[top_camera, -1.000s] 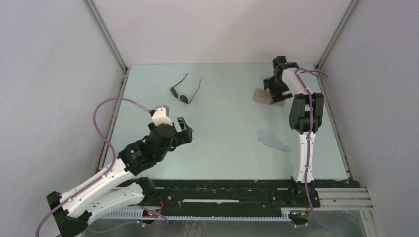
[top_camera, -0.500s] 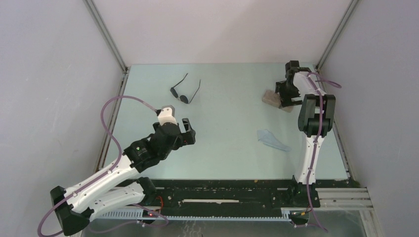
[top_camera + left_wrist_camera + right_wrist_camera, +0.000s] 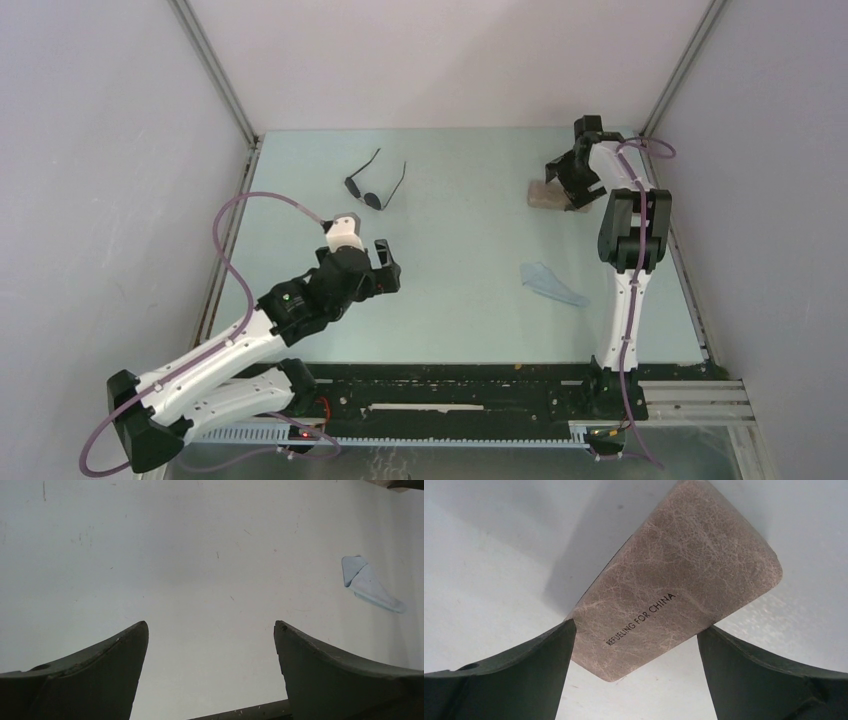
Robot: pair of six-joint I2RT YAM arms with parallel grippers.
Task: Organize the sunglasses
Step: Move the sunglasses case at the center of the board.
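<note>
Top external view shows the sunglasses (image 3: 375, 184) lying on the far left part of the table (image 3: 450, 240), with a thin black wire frame, two dark oval lenses and slim temple arms unfolded. The left gripper (image 3: 211, 630) hangs nearer, jaws wide apart and empty. The right gripper (image 3: 635, 630) has its jaws spread on either side of the brownish case (image 3: 684, 580).

Sunglasses (image 3: 363, 193) are black, case (image 3: 679, 580) mottled pinkish-brown, cloth (image 3: 370, 582) pale blue
</note>
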